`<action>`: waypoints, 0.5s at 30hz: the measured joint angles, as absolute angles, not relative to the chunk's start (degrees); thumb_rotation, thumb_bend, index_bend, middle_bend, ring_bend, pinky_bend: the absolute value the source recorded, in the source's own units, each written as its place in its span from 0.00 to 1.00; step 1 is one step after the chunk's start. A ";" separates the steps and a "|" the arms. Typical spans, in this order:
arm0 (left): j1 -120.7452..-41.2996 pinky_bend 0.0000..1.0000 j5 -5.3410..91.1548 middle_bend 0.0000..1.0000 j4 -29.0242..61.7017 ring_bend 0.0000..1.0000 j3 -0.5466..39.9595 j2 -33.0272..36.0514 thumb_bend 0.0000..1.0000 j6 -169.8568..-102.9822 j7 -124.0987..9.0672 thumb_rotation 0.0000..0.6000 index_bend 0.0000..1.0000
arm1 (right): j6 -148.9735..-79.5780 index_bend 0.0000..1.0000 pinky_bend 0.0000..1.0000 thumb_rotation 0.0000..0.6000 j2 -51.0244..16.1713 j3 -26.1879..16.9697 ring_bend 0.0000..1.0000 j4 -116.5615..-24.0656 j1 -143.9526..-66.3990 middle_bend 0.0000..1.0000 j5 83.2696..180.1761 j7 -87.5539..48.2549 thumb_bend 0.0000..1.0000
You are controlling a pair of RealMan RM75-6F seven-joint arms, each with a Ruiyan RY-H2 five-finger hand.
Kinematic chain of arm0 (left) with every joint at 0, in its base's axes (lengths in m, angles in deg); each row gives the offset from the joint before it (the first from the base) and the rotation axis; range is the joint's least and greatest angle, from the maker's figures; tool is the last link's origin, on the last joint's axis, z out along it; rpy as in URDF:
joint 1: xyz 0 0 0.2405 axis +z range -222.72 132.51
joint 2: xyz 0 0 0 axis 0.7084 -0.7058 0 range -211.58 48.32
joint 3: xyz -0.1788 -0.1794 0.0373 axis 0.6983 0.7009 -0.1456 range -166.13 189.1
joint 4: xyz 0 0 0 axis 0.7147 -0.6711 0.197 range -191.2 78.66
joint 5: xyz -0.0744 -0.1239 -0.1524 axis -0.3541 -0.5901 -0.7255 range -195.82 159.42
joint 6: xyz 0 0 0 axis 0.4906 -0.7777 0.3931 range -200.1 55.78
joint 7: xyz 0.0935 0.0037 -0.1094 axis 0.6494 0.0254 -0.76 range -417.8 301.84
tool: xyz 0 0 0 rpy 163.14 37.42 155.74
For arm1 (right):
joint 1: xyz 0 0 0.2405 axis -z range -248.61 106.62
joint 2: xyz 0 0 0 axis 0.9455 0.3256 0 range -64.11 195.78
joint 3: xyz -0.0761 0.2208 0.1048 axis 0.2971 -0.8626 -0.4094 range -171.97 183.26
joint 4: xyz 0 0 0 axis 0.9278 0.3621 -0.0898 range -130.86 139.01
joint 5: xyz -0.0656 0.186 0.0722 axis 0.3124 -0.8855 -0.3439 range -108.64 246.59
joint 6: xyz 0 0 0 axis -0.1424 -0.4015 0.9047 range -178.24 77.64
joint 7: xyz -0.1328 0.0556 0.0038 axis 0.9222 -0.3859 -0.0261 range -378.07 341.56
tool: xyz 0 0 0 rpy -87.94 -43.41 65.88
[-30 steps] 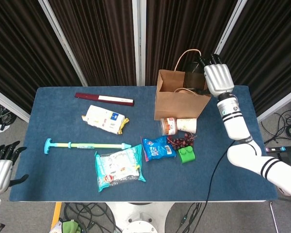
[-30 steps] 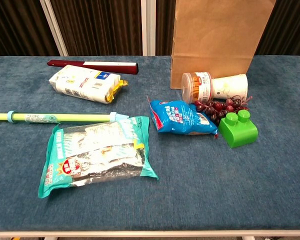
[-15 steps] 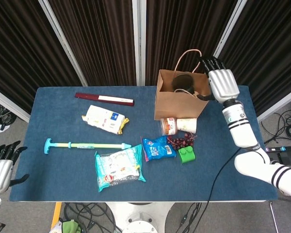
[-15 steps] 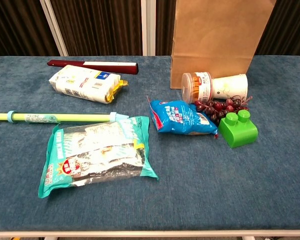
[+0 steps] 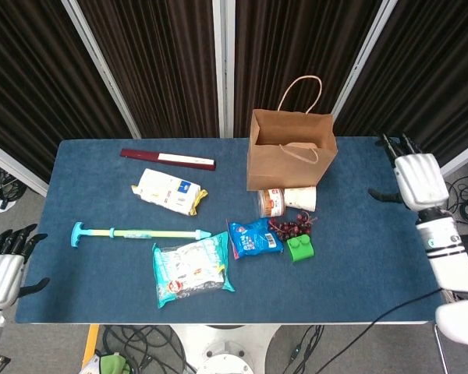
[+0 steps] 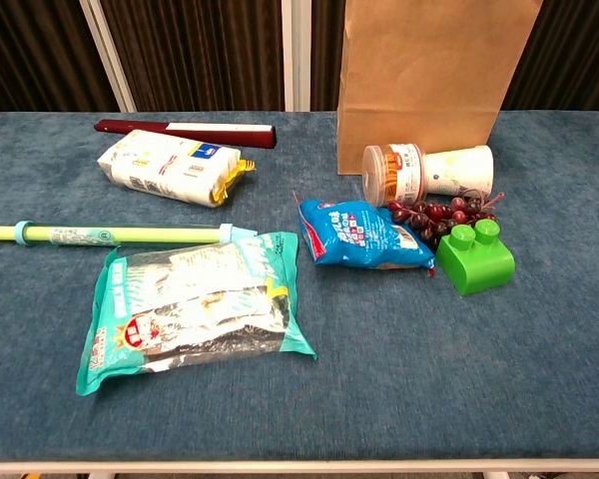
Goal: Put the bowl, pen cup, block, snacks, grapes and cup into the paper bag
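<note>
Paper bag (image 5: 290,160): seen standing upright at the back of the blue table (image 5: 101,280), well apart from both hands, its mouth open and one handle raised and the other folded down over the front; what is inside cannot be seen from either view.
Right hand (image 5: 418,179): seen over the table's right edge, fingers spread and empty, to the right of the bag and not touching it.
Left hand (image 5: 3,273): seen beyond the table's front left corner, fingers apart, nothing held.
Cup (image 6: 457,170): a white paper cup laid on its side just in front of the bag, its base against a clear snack tub.
Snack tub (image 6: 392,173): a clear tub with a clear lid, also on its side, touching the cup's left end.
Grapes (image 6: 439,217): a dark red bunch laid just in front of the cup and tub.
Block (image 6: 475,256): a green block with two studs, set beside the grapes at their front right.
Snacks (image 6: 359,237): a blue packet laid flat, just left of the grapes.
Large packet (image 6: 195,309): a teal and clear pouch near the front of the table.
Long tool (image 5: 136,232): a yellow and teal stick laid across the table's left part.
White packet (image 5: 168,191): a white and yellow pack behind the stick.
Flat box (image 5: 168,159): a dark red strip at the back left.
</note>
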State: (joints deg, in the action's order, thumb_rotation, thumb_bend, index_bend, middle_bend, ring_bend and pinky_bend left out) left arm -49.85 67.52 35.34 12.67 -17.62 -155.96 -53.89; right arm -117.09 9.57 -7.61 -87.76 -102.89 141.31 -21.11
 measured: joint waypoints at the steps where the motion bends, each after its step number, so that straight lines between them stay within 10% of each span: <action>1: -49.86 0.11 67.62 0.20 35.34 0.15 12.65 -17.60 0.00 -155.98 -53.85 1.00 0.27 | -117.61 0.13 0.29 1.00 9.97 -6.69 0.12 -87.98 -101.84 0.30 142.19 -22.01 0.00; 15: -49.50 0.11 67.68 0.20 36.49 0.15 12.20 -17.97 0.00 -156.20 -53.19 1.00 0.27 | -106.36 0.17 0.30 1.00 3.08 1.98 0.12 -85.03 -101.76 0.24 148.61 -20.58 0.00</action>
State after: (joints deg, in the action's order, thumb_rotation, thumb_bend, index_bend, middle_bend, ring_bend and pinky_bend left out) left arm -49.50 67.68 36.49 12.20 -17.97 -156.20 -53.19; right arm -106.36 3.08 1.98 -85.03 -101.76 148.61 -20.58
